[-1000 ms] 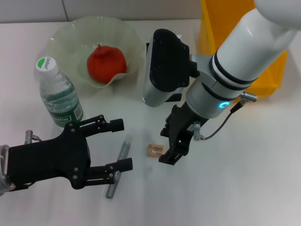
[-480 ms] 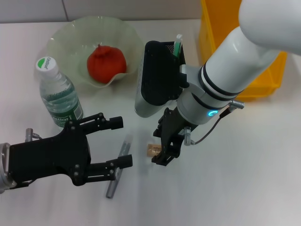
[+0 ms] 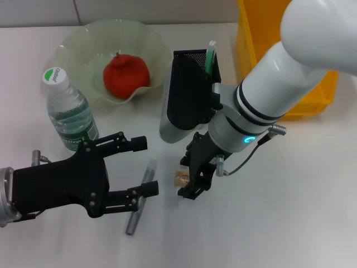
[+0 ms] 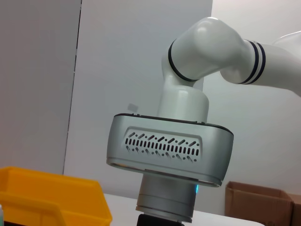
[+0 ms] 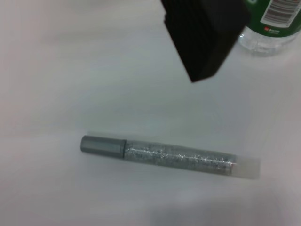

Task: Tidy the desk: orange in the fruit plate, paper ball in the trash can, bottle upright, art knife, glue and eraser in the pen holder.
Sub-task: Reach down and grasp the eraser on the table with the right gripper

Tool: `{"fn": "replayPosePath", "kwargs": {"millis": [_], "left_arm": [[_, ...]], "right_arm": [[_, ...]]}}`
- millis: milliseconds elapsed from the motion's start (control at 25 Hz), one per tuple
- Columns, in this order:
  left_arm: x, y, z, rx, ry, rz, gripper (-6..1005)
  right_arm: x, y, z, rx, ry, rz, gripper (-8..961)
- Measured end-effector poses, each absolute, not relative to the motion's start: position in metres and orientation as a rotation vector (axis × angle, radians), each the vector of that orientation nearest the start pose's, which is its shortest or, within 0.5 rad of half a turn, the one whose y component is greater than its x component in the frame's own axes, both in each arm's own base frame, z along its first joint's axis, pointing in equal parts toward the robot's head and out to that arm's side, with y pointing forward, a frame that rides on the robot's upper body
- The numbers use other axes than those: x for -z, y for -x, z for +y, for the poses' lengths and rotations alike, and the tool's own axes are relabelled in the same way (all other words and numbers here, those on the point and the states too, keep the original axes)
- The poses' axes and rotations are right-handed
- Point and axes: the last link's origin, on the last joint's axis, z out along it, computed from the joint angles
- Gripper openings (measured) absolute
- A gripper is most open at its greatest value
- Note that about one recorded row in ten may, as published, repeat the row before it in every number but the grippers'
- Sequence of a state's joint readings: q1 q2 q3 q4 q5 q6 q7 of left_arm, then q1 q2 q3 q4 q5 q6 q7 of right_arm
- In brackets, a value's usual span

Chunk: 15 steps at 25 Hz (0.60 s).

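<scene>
Our left hand [image 3: 131,170] hovers well above the white counter [image 3: 290,212] with its fingers spread wide and nothing between them. Just beyond its upper finger the bottle [image 3: 68,111] stands upright, white cap on top. Farther out from that hand the orange [image 3: 126,74] sits in the fruit plate [image 3: 78,44]. Under the tip of the lower finger lies a silver glitter glue tube [image 3: 140,200], flat on the counter; the right wrist view shows the glue tube [image 5: 169,155] lying alone, its grey cap at one end, a black finger [image 5: 207,28] above it.

Our right hand [image 3: 192,181] points down at the counter near the centre, its fingers parted fairly wide with the eraser [image 3: 182,178] at their tips, touching or nearly so; we cannot tell whether it is gripped. Just behind that hand's wrist the pen holder [image 3: 192,84] stands with a green-and-white stick rising from it. Partly hidden behind that arm sits the trash can [image 3: 256,33].
</scene>
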State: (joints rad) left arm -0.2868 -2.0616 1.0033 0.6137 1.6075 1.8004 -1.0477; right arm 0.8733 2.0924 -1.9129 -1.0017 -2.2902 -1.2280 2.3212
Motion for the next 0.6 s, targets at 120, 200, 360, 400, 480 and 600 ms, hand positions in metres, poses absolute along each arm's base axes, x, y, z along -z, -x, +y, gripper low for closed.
{"fn": "replayPosePath", "kwargs": {"millis": [120,200,360,400,480,600], "left_arm": [[0.0079,0.2675,0.244,1.09,2.767,-0.289,808],[0.008,0.2676,0.244,1.089,2.767,-0.289,808],[0.008,0.2678,0.244,1.089,2.765,-0.291,808],[0.008,0.2678,0.244,1.089,2.765,-0.291,808],[0.008,0.2678,0.2441,1.089,2.765,-0.291,808],[0.0081,0.2679,0.2442,1.088,2.765,-0.292,808]], "right_arm": [[0.1272,-0.117,0.336,0.624,3.013,0.137,613],[0.1273,-0.1168,0.3363,0.621,3.012,0.136,600],[0.1281,-0.1176,0.3361,0.624,3.01,0.133,574],[0.1281,-0.1176,0.3361,0.624,3.01,0.133,567],[0.1284,-0.1179,0.336,0.625,3.01,0.132,554],[0.1286,-0.1181,0.3363,0.622,3.008,0.131,548]]}}
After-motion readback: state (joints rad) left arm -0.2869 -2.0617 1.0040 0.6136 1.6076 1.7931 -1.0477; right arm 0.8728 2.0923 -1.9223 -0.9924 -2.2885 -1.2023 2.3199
